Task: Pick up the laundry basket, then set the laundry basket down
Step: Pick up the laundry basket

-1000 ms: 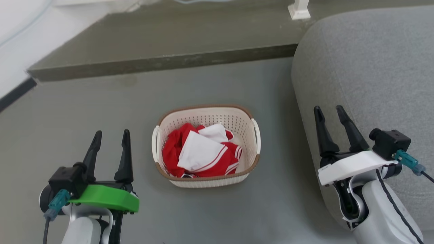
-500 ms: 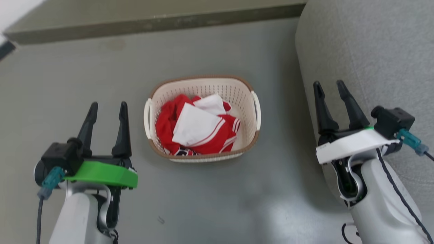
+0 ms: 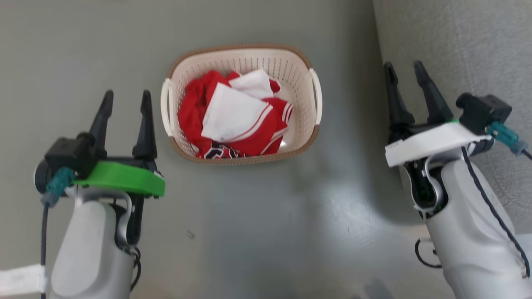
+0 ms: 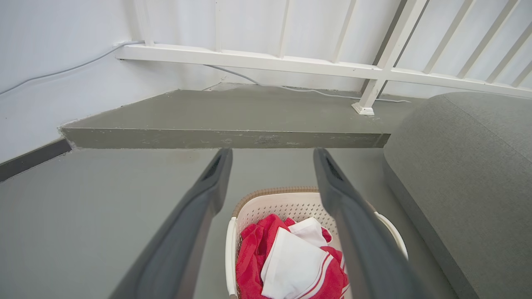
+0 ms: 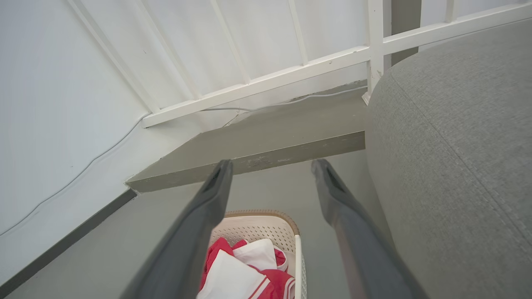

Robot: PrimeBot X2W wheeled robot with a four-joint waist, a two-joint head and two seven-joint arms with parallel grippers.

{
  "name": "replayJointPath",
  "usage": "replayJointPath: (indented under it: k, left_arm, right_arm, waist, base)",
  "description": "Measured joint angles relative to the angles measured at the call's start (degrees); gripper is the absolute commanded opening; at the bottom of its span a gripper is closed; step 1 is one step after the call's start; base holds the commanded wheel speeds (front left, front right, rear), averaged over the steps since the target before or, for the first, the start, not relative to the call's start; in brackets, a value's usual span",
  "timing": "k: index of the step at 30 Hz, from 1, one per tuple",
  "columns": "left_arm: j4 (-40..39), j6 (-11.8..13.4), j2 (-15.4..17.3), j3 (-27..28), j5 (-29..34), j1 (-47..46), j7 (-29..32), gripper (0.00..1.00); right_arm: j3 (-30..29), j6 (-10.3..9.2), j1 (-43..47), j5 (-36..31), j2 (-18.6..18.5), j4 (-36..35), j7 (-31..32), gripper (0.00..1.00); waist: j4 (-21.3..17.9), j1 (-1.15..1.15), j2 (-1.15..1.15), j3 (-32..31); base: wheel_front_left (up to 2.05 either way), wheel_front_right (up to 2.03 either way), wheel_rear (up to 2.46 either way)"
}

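- Watched the head view pitch down over the last second: dropped the step off the top edge and pushed the basket (image 3: 266, 64) up the frame. Put that down to camera tilt, not basket motion. Judged it as the body bending in for the pick.
- Read the floor (image 3: 257, 216) as smooth grey, flat and slightly glossy, with nothing near the basket to snag.
- Noted a grey fabric sofa (image 3: 457, 50) along the right side. Judged clearance tight there for the right arm.
- Picked out, from the wrist views, the step (image 4: 232, 137) behind the basket, then a white railing (image 4: 291, 64) and a white wall (image 4: 50, 50) beyond.
- Found the basket upright on the floor, ahead and between both grippers, untouched.
- Saw the left gripper (image 3: 127, 93) spread wide and empty, near the left handle (image 3: 166, 106), no contact.
- Saw the right gripper (image 3: 402, 64) spread wide and empty too, well apart from the right handle (image 3: 318, 99).
- Spotted red and white clothes (image 3: 232, 116) heaped inside, below the rim.
- Judged the pick not yet begun: needed both grippers brought in to the handles first.
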Motion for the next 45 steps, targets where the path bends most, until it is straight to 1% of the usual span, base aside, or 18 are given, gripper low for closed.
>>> replayJointPath:
  k: [7, 22, 35, 41, 45]
  left_arm:
    - [3.98, -0.26, 0.31, 0.41, -0.01, -5.53, -0.01, 1.00]
    - [14.33, -0.59, 0.44, 0.70, -0.03, -16.46, 0.27, 1.00]
    - [22.90, -0.65, 0.32, -0.19, -0.03, -24.40, 1.62, 1.00]
    - [27.19, -0.66, 0.31, -0.23, -0.03, -27.52, 2.54, 1.00]
    - [29.81, -0.74, 0.26, -0.23, -0.04, -29.36, 3.00, 1.00]
  right_arm:
    - [0.67, 0.14, -5.87, 0.00, 0.02, 3.67, -0.15, 1.00]
    - [2.70, 0.45, -16.91, 0.00, 0.01, 14.19, 0.97, 1.00]
    - [3.05, 0.36, -24.65, 1.31, -0.02, 23.29, 3.44, 1.00]
    - [4.45, 0.37, -28.40, 1.76, -0.03, 26.74, 4.30, 1.00]
    - [5.72, 0.40, -30.47, 3.39, -0.08, 28.53, 4.41, 1.00]
  waist:
    - [-0.02, 0.00, 0.00, 5.16]
    - [0.13, 0.00, 0.00, 14.80]
    - [0.93, 0.00, 0.00, 20.78]
    - [1.48, 0.00, 0.00, 23.25]
    - [1.67, 0.00, 0.00, 24.85]
  base:
    - [0.00, 0.00, 0.00]
    - [0.00, 0.00, 0.00]
    - [0.00, 0.00, 0.00]
    - [0.00, 0.00, 0.00]
    - [0.00, 0.00, 0.00]
